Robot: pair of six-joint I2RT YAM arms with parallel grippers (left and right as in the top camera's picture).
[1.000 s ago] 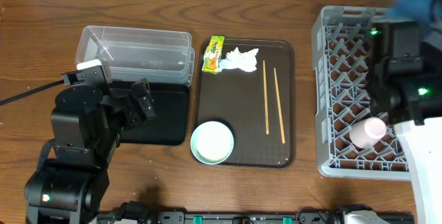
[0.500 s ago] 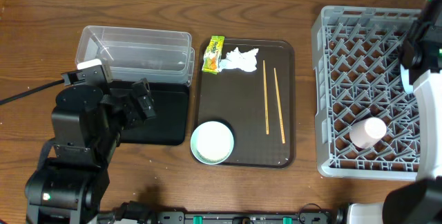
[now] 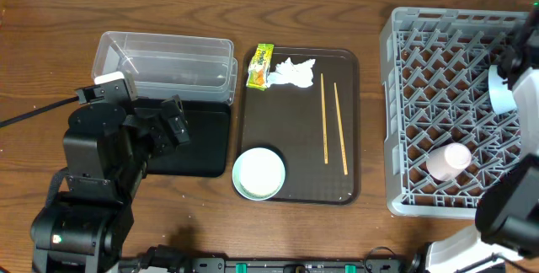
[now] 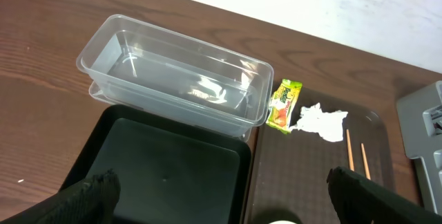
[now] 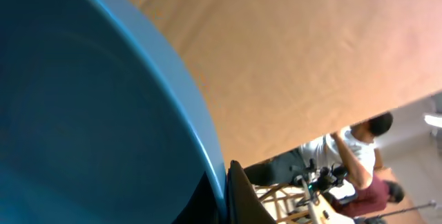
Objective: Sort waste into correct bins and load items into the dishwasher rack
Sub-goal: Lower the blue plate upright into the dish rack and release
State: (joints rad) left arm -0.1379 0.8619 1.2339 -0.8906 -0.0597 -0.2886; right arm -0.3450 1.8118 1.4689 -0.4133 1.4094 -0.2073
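Seen from above, a brown wooden surface point(image 3: 50, 45) carries everything. Largest is the grey dishwasher rack point(image 3: 392, 113), a square lattice crate at the right side. At the middle lies a brown serving tray point(image 3: 296, 142). To its left a clear rectangular tub point(image 3: 167, 42) stands at the far edge of a shallow black tray point(image 3: 206, 142), the two touching.

The left claw point(image 4: 224, 186) hangs above the black tray with its two fingers spread wide and nothing between them.

A large blue bowl point(image 5: 83, 113) fills the right wrist view. The right claw point(image 5: 222, 182) is closed on its rim, dark fingers pinching either side. The overhead view does not show this bowl.

A pale green-white bowl point(image 3: 258, 173) sits upright at the near left corner of the serving tray. A small pink cup point(image 3: 448, 161) lies on its side in the near part of the rack. Two wooden chopsticks point(image 3: 324, 117) lie side by side, a little apart, on the right half of the serving tray. A crumpled white tissue point(image 3: 293, 72) rests at the tray's far edge, and a yellow-green snack wrapper point(image 3: 260, 65) lies just beside it in the far left corner.
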